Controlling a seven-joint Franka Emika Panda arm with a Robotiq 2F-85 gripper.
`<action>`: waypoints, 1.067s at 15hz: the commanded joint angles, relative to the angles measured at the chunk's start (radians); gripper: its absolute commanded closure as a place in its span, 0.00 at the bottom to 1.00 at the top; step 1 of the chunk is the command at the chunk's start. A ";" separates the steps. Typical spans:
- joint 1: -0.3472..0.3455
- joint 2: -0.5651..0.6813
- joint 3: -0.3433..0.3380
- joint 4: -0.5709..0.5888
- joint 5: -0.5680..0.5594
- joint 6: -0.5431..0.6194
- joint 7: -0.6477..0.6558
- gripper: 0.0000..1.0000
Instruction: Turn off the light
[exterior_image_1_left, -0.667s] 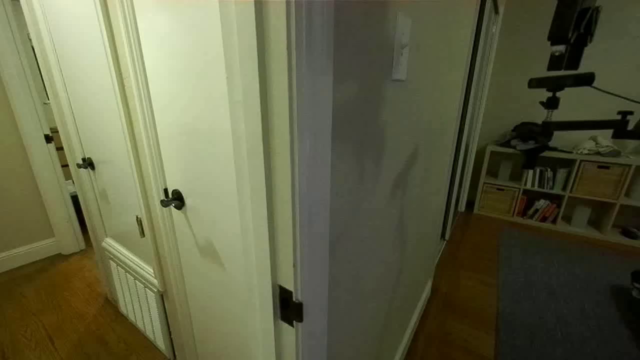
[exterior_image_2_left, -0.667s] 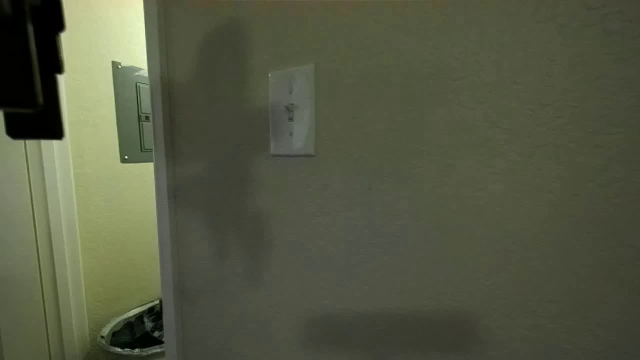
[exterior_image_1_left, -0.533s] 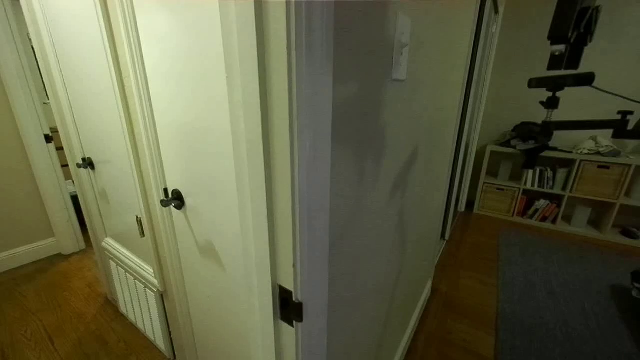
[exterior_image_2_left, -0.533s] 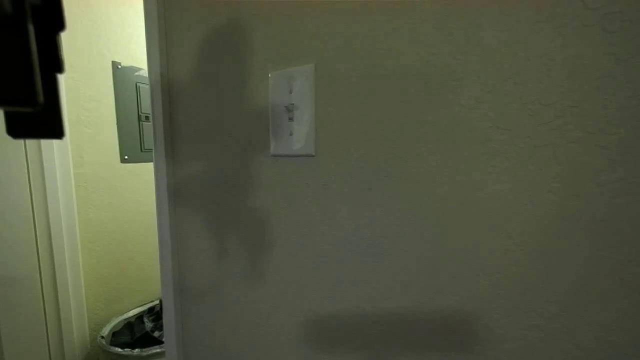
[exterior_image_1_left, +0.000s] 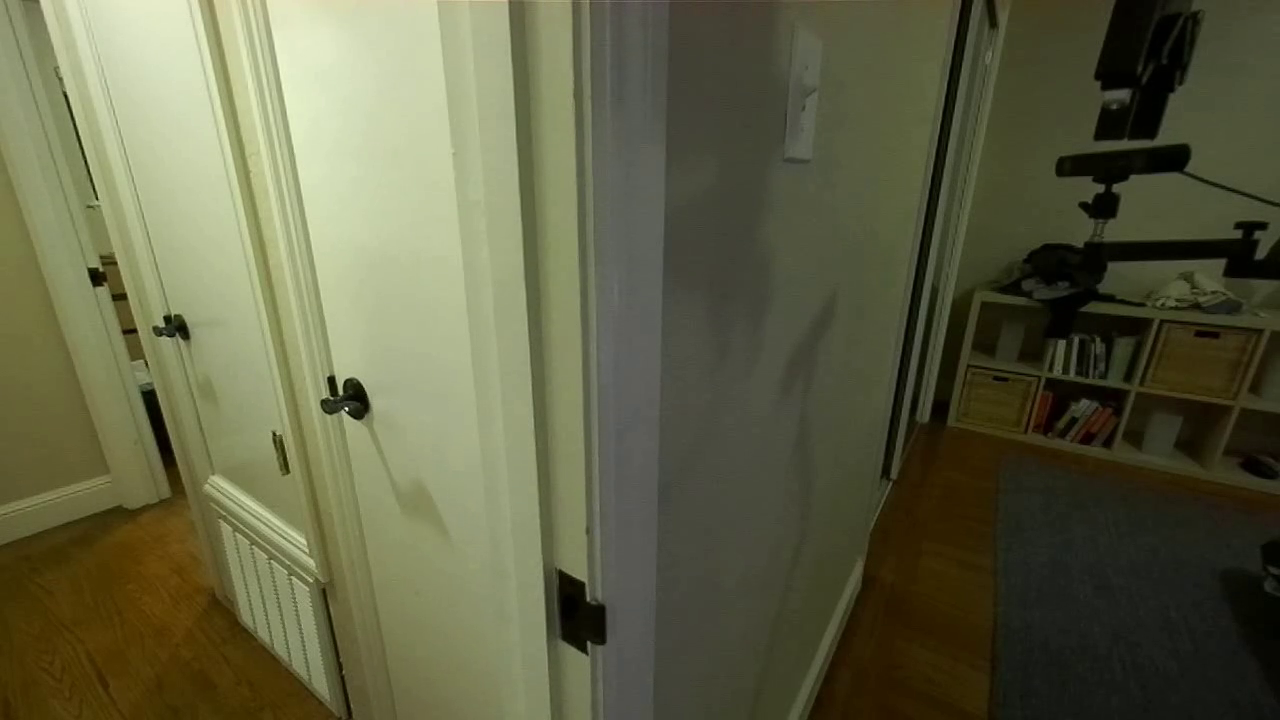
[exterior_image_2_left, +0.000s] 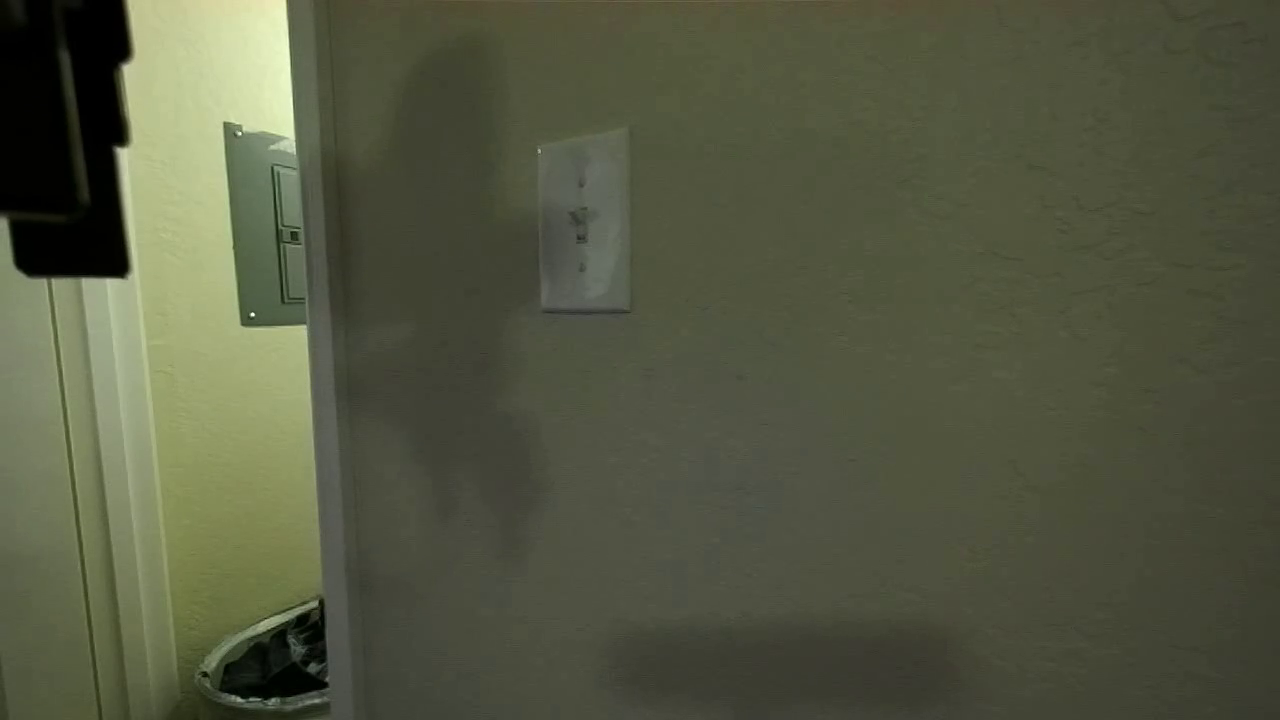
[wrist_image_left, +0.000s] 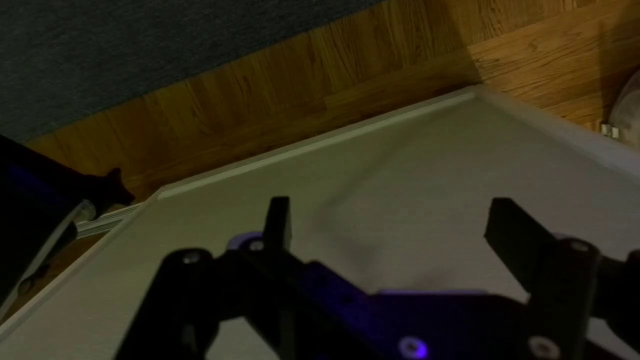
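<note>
The light's switch is a small white upright wall plate. It shows in both exterior views, high on the wall (exterior_image_1_left: 803, 95) and left of centre (exterior_image_2_left: 605, 250) in one, right of centre in the other. A small toggle sits in its middle; I cannot tell its position for sure. The lamp is out of view. My black gripper (wrist_image_left: 390, 215) is open and empty in the wrist view, its two fingers wide apart with bare wall beyond them. The gripper also hangs fingers down at the top right in an exterior view (exterior_image_1_left: 1130, 110) and is partly cut off at the left edge (exterior_image_2_left: 70, 170) of the other. It is apart from the plate.
A door frame (exterior_image_1_left: 625, 400) ends the wall, with a hinge (exterior_image_1_left: 580, 612) on it. A camera on a stand (exterior_image_1_left: 1122, 162) is below the gripper. A shelf (exterior_image_1_left: 1130, 395) stands behind. A grey breaker panel (exterior_image_2_left: 262, 225) and a bin (exterior_image_2_left: 215, 670) are beyond the wall edge.
</note>
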 joint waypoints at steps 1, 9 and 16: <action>0.006 0.007 -0.005 0.004 0.001 0.004 -0.003 0.00; 0.047 0.104 0.009 0.077 0.055 0.152 -0.028 0.00; 0.100 0.213 0.056 0.222 0.111 0.215 -0.067 0.00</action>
